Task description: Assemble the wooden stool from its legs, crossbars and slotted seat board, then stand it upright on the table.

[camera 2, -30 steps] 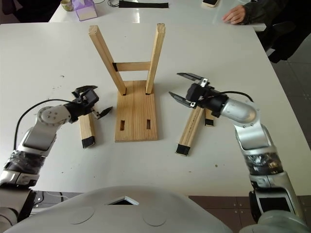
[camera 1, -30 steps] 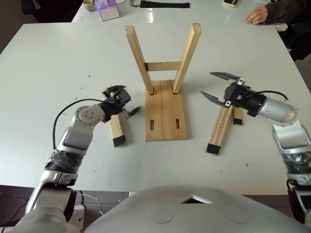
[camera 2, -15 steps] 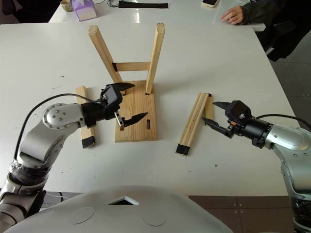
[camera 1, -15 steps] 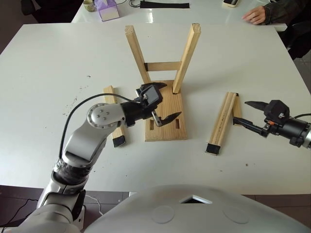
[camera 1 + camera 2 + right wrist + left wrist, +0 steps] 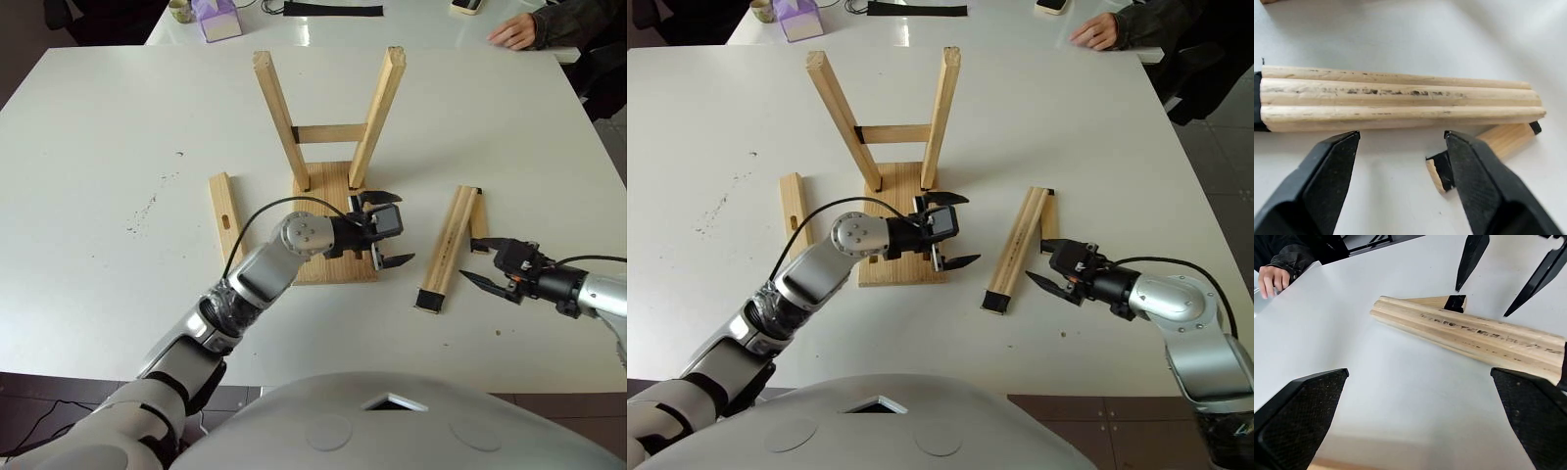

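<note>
The slotted seat board (image 5: 331, 257) lies flat mid-table. Two legs joined by a crossbar (image 5: 329, 133) stand in its far end, leaning away. One loose leg (image 5: 224, 203) lies to the left. On the right lies another loose leg, with a short crossbar (image 5: 479, 231) beside it. My left gripper (image 5: 390, 228) hangs open over the board's right edge, facing the right loose leg. Just right of that leg and by the short crossbar (image 5: 1498, 142), my right gripper (image 5: 477, 258) is open, holding nothing.
A tissue box (image 5: 216, 20), a cup (image 5: 179, 10) and a black strip (image 5: 333, 10) sit on the table behind. A person's hand (image 5: 517, 30) rests at the far right. Bare tabletop (image 5: 108, 147) stretches to the left.
My left arm swung right, from the loose left leg across the seat board to its right edge. My right arm drew back from over the right loose leg to its near right side.
</note>
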Tool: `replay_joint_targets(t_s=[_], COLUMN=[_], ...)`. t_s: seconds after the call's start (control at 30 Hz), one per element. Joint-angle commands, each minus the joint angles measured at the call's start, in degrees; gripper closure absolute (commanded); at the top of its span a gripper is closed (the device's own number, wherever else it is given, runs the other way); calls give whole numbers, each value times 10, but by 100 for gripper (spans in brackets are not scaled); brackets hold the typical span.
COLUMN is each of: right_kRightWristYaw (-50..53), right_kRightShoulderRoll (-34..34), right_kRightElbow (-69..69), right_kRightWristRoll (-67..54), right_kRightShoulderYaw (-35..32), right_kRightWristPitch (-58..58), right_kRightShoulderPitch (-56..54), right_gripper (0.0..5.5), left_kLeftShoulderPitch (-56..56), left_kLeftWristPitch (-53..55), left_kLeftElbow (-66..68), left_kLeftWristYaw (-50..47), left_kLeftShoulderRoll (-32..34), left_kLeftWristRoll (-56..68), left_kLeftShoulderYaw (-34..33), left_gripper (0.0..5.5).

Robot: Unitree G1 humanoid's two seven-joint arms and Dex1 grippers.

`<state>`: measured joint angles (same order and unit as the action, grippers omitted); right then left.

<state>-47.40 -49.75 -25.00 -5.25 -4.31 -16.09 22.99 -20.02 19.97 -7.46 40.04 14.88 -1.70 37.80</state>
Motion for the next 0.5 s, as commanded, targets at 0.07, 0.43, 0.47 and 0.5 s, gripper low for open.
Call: replay_joint_targets(t_s=[0.07, 0.43, 0.47, 0.5], right_kRightWristYaw=[19, 33, 34, 35], right_kRightShoulderRoll=[13, 43, 44, 45], right_kRightElbow=[17, 22, 26, 29], right_kRightWristRoll=[32, 35, 38, 40], right_kRightShoulderYaw=[31, 45, 48, 51], right_kRightWristPitch=[1, -15, -13, -12], right_kRightShoulderPitch=[-12, -45, -44, -44], right_gripper=[228, 228, 228, 228], left_kLeftShoulderPitch=[-13, 15, 14, 13], left_kLeftWristPitch=[-11, -58, -63, -68], left_kLeftElbow=[11, 88, 97, 106], left_kLeftWristYaw=[-2, -11, -14, -17], left_kLeftShoulderRoll=[-26, -26, -27, -28], left_kLeftWristRoll=[-20, -54, -57, -59], left_kLeftShoulderYaw=[10, 17, 15, 12], left_gripper=[10, 10, 10, 10])
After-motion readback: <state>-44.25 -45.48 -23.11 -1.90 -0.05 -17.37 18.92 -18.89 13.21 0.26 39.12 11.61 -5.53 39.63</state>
